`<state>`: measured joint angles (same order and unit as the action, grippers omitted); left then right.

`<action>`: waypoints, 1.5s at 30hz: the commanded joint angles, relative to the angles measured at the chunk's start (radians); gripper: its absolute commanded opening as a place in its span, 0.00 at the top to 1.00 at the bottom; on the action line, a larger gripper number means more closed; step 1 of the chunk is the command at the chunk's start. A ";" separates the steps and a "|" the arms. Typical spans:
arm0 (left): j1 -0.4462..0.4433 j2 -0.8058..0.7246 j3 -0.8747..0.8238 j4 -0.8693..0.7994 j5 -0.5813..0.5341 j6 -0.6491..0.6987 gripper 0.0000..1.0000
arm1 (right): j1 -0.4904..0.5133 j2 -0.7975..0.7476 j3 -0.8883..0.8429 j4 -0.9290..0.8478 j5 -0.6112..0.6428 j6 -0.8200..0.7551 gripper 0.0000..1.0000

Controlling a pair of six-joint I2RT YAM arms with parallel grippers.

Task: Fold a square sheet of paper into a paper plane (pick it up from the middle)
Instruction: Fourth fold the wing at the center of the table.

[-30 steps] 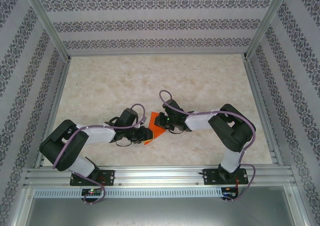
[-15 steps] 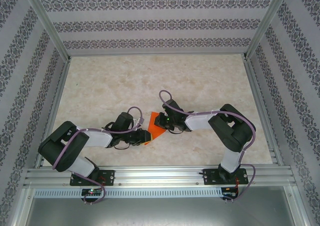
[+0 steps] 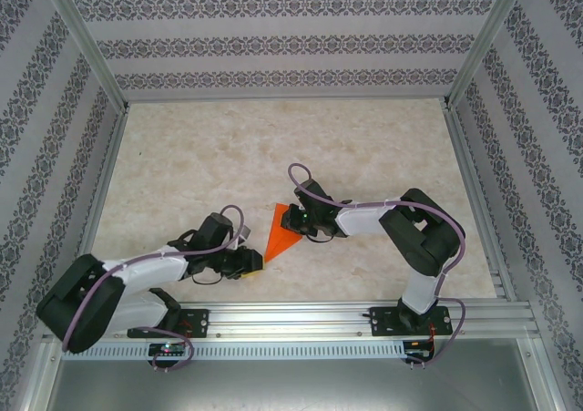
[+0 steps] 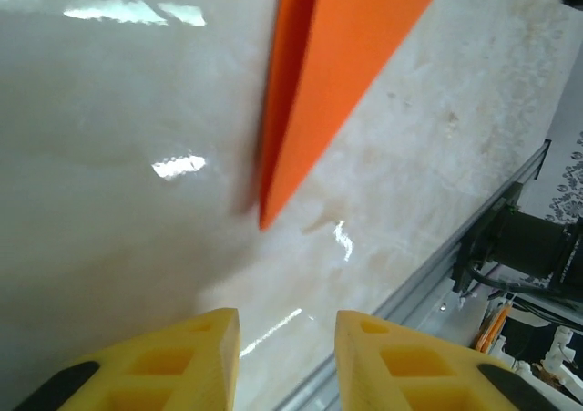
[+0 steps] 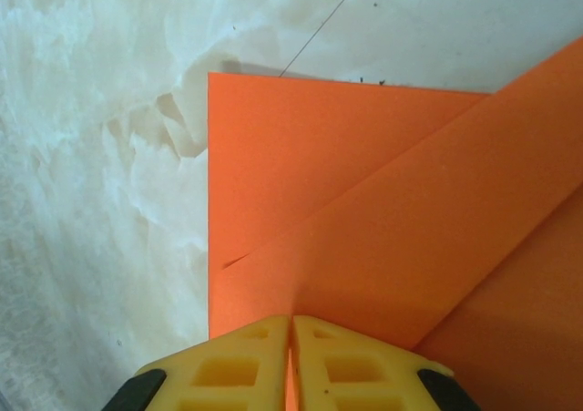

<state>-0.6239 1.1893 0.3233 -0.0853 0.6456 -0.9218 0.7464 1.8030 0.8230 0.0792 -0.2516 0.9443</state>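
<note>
Looking across the marble bench [image 3: 364, 138], we find the orange paper plane [image 3: 281, 231] lying near its front edge, between both arms. Our right pincer [image 5: 291, 324] is pressed down on the plane's wide end. Our left pincer [image 4: 287, 324] stands apart, empty, near the pointed tip.

I count one orange paper plane [image 3: 281, 231], a single folded piece, on one marble-patterned tabletop [image 3: 273, 147]. Grippers, two: my left gripper [image 3: 252, 262] just beside the paper plane's pointed tip, my right gripper [image 3: 293, 218] at its wider end.
</note>
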 commanded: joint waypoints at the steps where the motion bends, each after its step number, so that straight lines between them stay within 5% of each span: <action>1: -0.003 -0.070 0.092 -0.106 -0.016 0.038 0.64 | 0.005 0.038 -0.011 -0.101 0.064 -0.030 0.88; 17: 0.012 0.398 0.250 0.137 -0.093 0.100 0.76 | 0.006 0.021 0.015 -0.074 0.032 -0.016 0.86; 24: 0.010 0.424 0.199 -0.028 -0.195 0.175 0.85 | -0.035 0.011 0.013 -0.053 0.046 -0.020 0.86; 36: 0.010 0.396 0.127 -0.004 -0.194 0.186 0.85 | -0.223 -0.001 0.069 -0.121 0.030 -0.125 0.85; 45: 0.010 0.346 0.183 -0.039 -0.147 0.205 0.81 | -0.185 -0.219 0.044 -0.211 0.041 -0.138 0.75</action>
<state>-0.6170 1.5402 0.5209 0.0410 0.5617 -0.7563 0.5335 1.6783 0.8742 -0.1001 -0.2436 0.8219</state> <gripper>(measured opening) 0.184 0.231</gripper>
